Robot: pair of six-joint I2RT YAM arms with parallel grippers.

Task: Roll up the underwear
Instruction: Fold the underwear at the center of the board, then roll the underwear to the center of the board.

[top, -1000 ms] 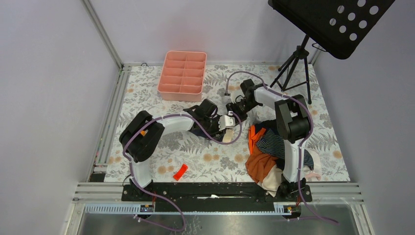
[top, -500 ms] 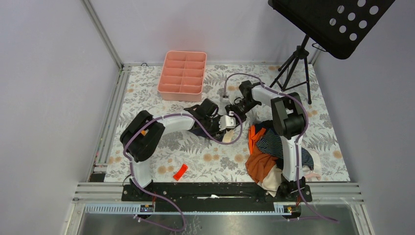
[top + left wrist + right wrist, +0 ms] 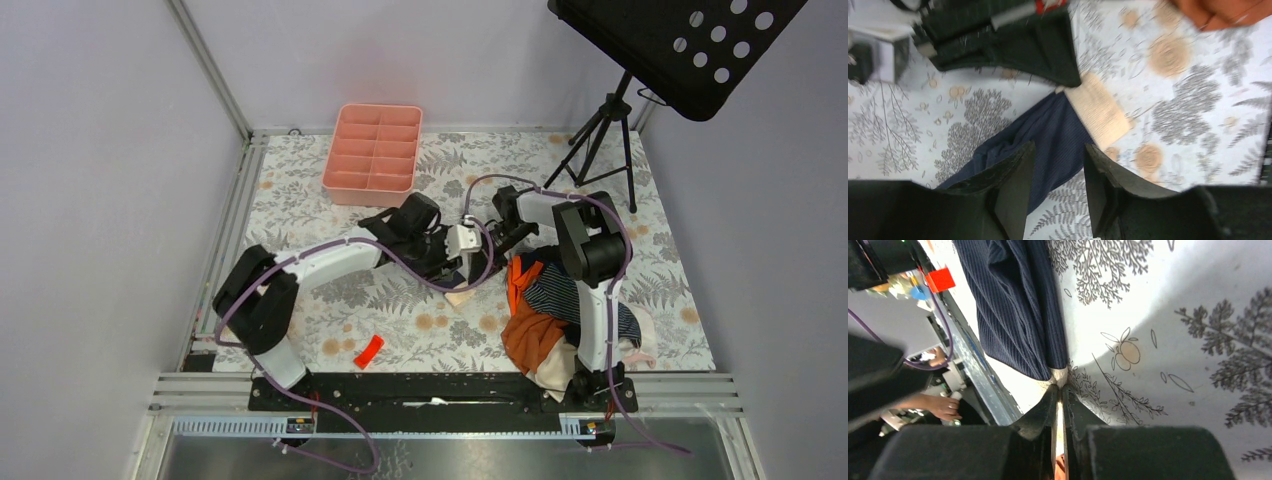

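The navy underwear with its tan waistband lies flat on the floral table. In the left wrist view my left gripper hangs open just above the navy cloth, one finger on each side of it. My right gripper is shut, pinching the pale waistband edge where the ribbed navy underwear ends. From above, both grippers meet mid-table, the left gripper beside the right gripper, with the waistband poking out below them. A striped navy pair lies in the pile on the right.
A clothes pile with an orange garment sits by the right arm's base. A pink compartment tray stands at the back. A small red object lies near the front. A music-stand tripod is at the back right.
My right gripper has come nearer and closed on the waistband edge. The left arm has risen, with its gripper still open.
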